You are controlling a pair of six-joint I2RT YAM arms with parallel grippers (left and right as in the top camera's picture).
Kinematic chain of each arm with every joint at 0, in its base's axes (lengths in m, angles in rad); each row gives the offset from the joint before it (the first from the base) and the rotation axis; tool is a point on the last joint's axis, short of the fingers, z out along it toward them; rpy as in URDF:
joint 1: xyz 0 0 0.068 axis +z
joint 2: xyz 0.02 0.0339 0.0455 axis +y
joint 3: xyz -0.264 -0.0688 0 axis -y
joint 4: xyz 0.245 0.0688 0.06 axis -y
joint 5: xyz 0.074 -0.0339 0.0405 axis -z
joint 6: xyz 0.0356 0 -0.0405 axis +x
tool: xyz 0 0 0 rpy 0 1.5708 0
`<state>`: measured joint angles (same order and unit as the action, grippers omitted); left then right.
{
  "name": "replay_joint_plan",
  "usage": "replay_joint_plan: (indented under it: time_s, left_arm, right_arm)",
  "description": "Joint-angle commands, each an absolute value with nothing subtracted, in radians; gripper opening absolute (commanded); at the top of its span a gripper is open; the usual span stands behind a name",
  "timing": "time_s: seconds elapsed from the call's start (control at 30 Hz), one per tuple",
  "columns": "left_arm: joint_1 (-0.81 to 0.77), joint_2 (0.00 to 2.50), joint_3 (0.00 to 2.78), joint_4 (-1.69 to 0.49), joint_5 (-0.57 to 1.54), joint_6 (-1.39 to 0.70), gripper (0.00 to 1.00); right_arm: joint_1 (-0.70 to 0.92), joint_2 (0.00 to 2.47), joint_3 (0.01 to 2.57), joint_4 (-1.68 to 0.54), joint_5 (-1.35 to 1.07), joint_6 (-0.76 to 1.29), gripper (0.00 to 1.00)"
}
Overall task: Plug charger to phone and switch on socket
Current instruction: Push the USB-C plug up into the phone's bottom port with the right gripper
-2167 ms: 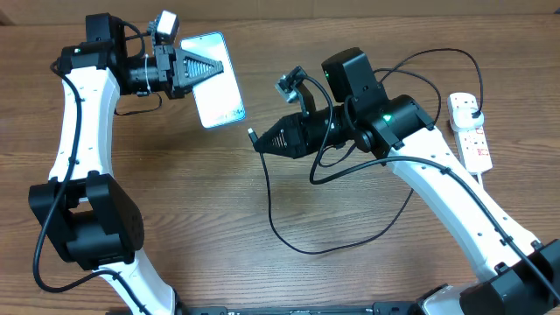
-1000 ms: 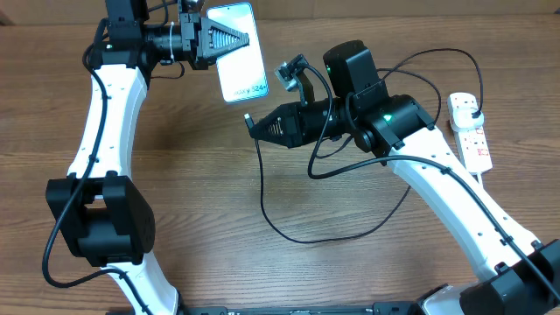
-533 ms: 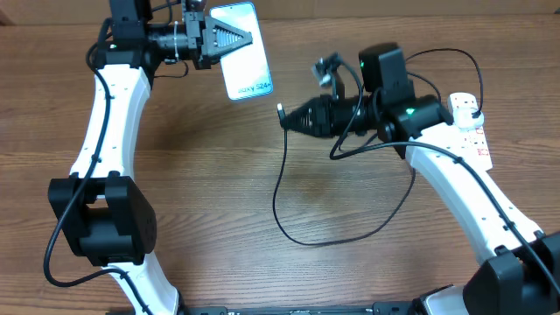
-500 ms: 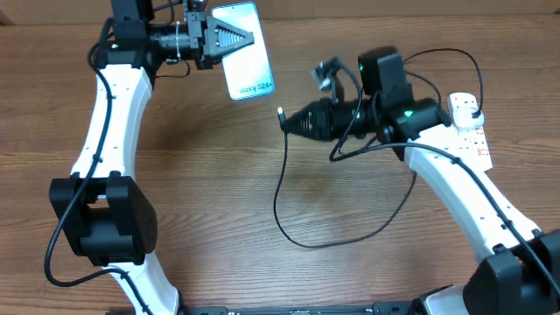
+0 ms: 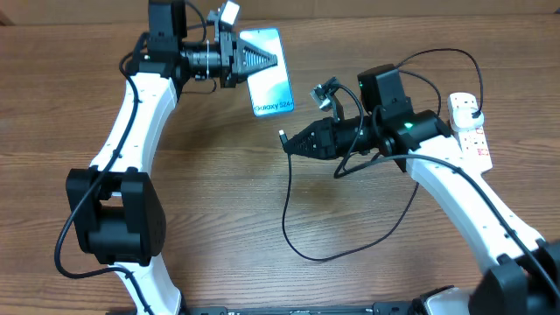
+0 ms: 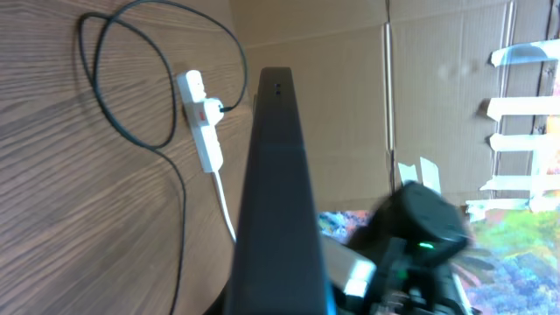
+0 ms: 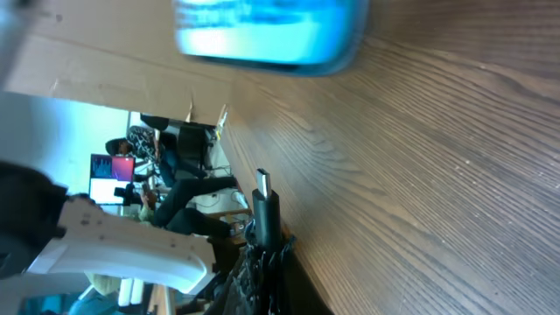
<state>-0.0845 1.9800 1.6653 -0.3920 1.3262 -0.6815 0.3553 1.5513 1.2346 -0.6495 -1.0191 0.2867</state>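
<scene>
My left gripper [image 5: 265, 59] is shut on the phone [image 5: 273, 80] and holds it above the table, its light blue screen facing up. In the left wrist view the phone [image 6: 276, 184] shows edge-on as a dark slab. My right gripper [image 5: 295, 141] is shut on the charger just behind its connector tip [image 5: 282, 136], which points toward the phone, just below and to the right of the phone's lower end. In the right wrist view the tip [image 7: 262, 185] points up at the blurred phone [image 7: 271, 28]. The socket [image 5: 473, 133] lies at the far right.
The charger's black cable [image 5: 308, 255] hangs from the right gripper in a wide loop over the wooden table and runs back to the socket's far end. In the left wrist view the socket [image 6: 201, 122] lies by a cardboard wall [image 6: 350, 96].
The left arm has carried the phone to the right, nearer the connector. The right gripper has dropped slightly with the charger tip still in it.
</scene>
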Motion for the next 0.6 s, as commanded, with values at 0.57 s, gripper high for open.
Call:
replay_joint_plan:
  time_s: [0.57]
  left_arm:
    - [-0.091, 1.975, 1.618, -0.249, 1.533, -0.808, 0.04]
  right_arm:
    - [0.36, 1.449, 1.081, -0.303, -0.992, 0.516, 0.04]
